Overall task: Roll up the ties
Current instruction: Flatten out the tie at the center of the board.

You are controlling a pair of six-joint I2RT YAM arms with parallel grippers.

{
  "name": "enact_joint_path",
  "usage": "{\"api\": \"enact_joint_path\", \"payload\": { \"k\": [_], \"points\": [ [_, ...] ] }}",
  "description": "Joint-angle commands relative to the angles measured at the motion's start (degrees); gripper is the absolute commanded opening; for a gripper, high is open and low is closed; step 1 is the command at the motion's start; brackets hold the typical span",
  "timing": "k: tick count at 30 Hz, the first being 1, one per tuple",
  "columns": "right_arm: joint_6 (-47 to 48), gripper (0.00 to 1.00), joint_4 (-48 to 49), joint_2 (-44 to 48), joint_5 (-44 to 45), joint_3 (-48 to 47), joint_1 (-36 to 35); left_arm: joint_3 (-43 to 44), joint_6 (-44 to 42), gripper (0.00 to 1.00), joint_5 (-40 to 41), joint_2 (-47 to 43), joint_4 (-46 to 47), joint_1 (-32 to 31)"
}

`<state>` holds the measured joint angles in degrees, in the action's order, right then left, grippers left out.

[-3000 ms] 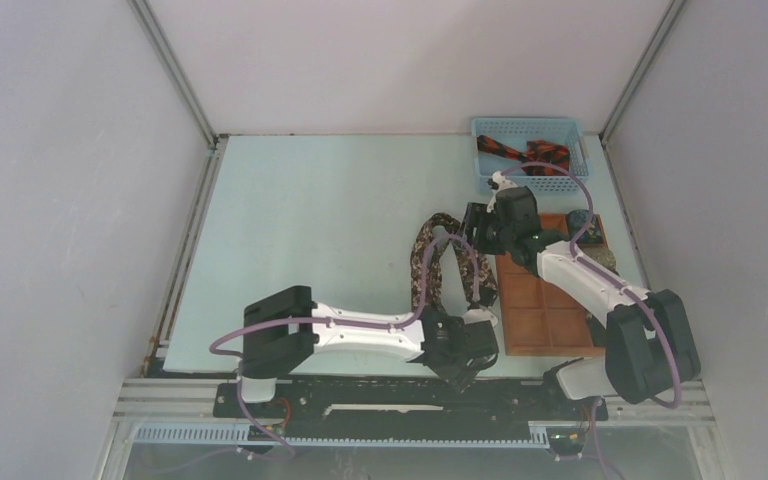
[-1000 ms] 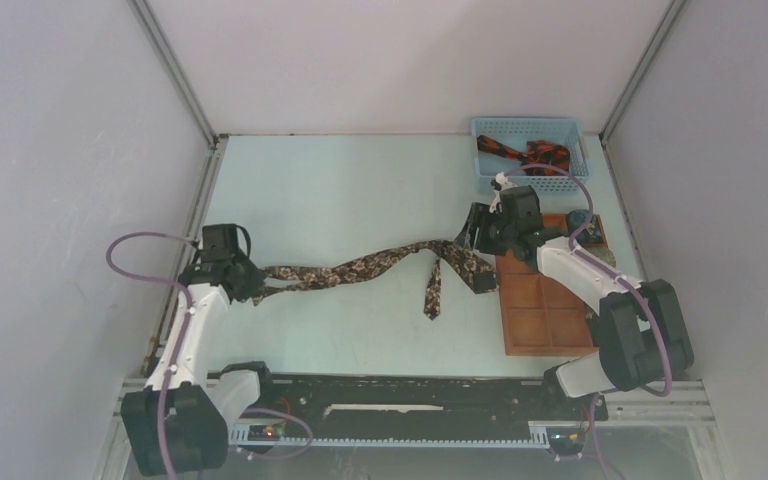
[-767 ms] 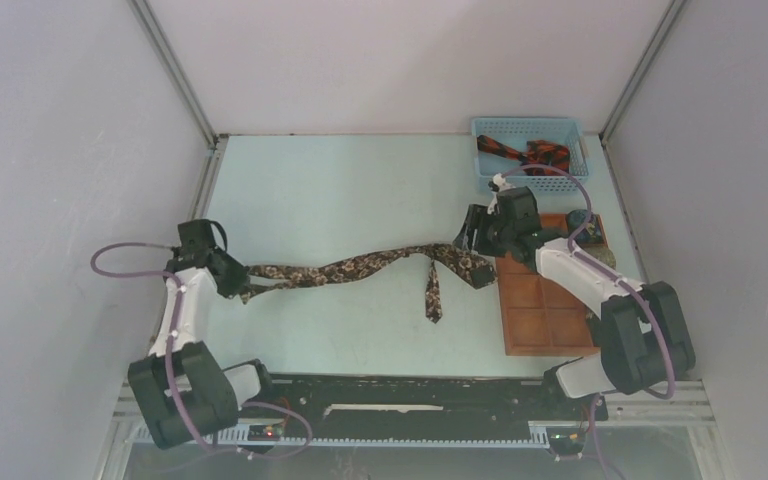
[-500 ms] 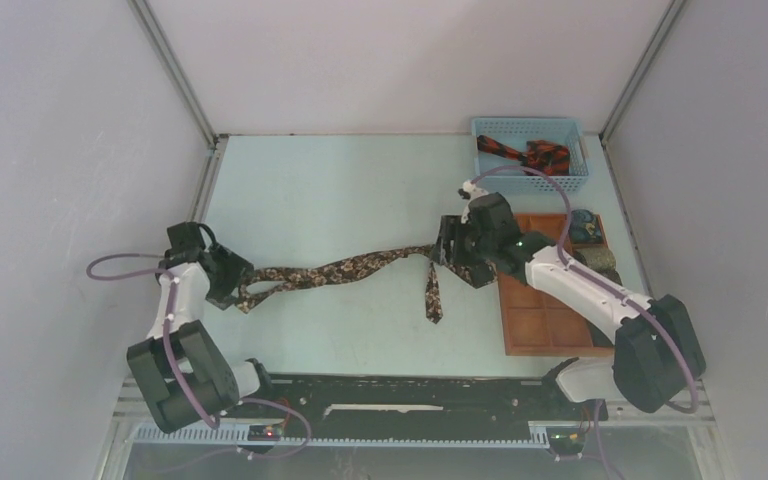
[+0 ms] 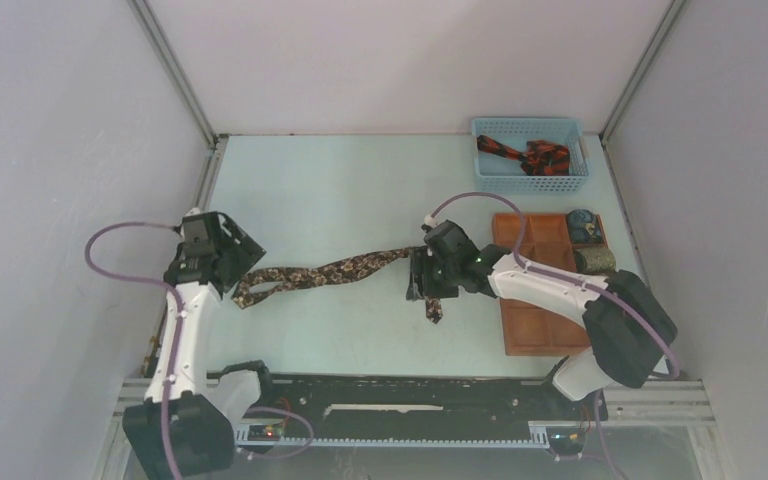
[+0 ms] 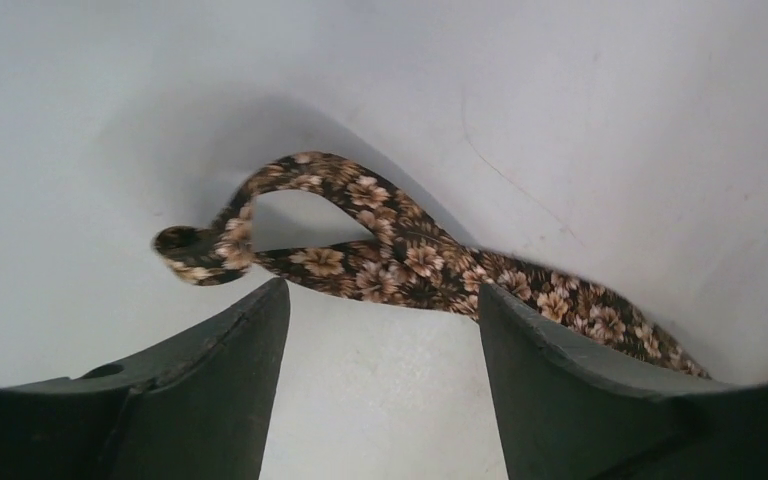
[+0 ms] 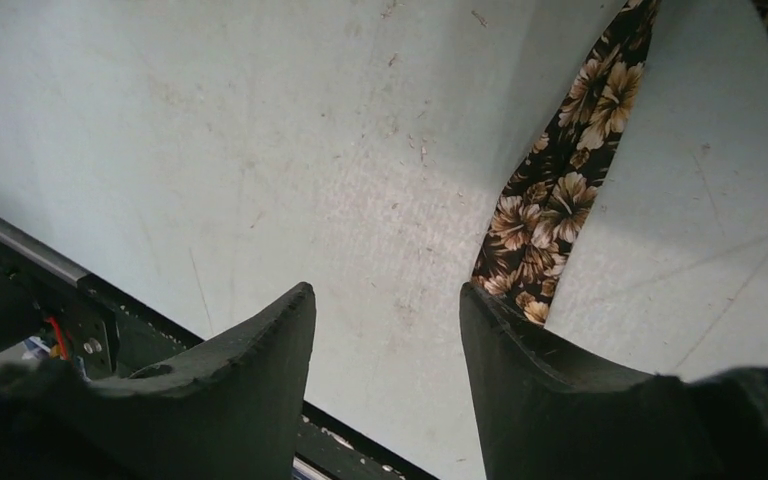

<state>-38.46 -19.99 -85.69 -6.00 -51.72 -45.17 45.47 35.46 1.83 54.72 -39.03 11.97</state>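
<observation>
the brown tie (image 5: 340, 268) lies limp along the table between my arms. it looks soft, light and slippery, so i'd pinch its narrow tip. left fingers (image 6: 210, 400) and right fingers (image 7: 220, 390) are spread, holding nothing. basket (image 5: 520, 184) — one black-and-red tie (image 5: 525, 155); tray (image 5: 535, 325) — two rolls (image 5: 582, 224) in its far right cells.

Unrolled brown floral tie (image 5: 345, 268), tabletop

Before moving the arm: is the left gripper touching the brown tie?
No: left wrist view shows the open left gripper above the brown tie, with a clear gap.
</observation>
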Motion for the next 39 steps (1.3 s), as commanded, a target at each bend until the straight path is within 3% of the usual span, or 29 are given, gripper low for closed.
{"api": "enact_joint_path", "payload": {
  "k": [1, 4, 10, 15, 19, 31, 35, 39],
  "points": [
    [-3.04, 0.56, 4.04, -3.09, -0.45, -2.36, -0.18, 6.45, -3.64, 0.73, 2.83, 6.14, -0.82, -8.41],
    [-3.24, 0.53, 4.51, -7.52, -0.86, -4.18, 0.65, 11.24, -4.91, 0.71, 3.82, 11.92, -1.28, -17.62],
    [-1.96, 0.5, -0.52, -14.37, -1.48, -9.3, 5.17, 18.06, -7.42, 0.62, -1.38, 24.72, -1.22, -29.24],
    [0.81, 0.51, -3.49, -14.48, -0.14, -10.37, 8.97, 23.26, -10.27, 0.76, -0.96, 32.75, -0.81, -37.44],
    [2.39, 0.52, -4.37, -15.03, -1.37, -10.37, 11.85, 27.85, -13.69, 0.8, -3.9, 39.57, -0.47, -39.26],
    [7.43, 0.55, -8.68, -7.78, -1.07, -10.33, 13.52, 32.81, -18.51, 0.76, -8.38, 52.08, -0.1, -42.71],
    [8.12, 0.55, -10.24, -3.67, 0.04, -9.78, 13.5, 34.14, -18.67, 0.64, -8.47, 53.94, -0.35, -43.16],
    [8.52, 0.56, -11.33, -0.48, 0.81, -9.56, 13.77, 34.36, -18.61, 0.19, -8.04, 54.5, -0.88, -43.15]
  ]
}}
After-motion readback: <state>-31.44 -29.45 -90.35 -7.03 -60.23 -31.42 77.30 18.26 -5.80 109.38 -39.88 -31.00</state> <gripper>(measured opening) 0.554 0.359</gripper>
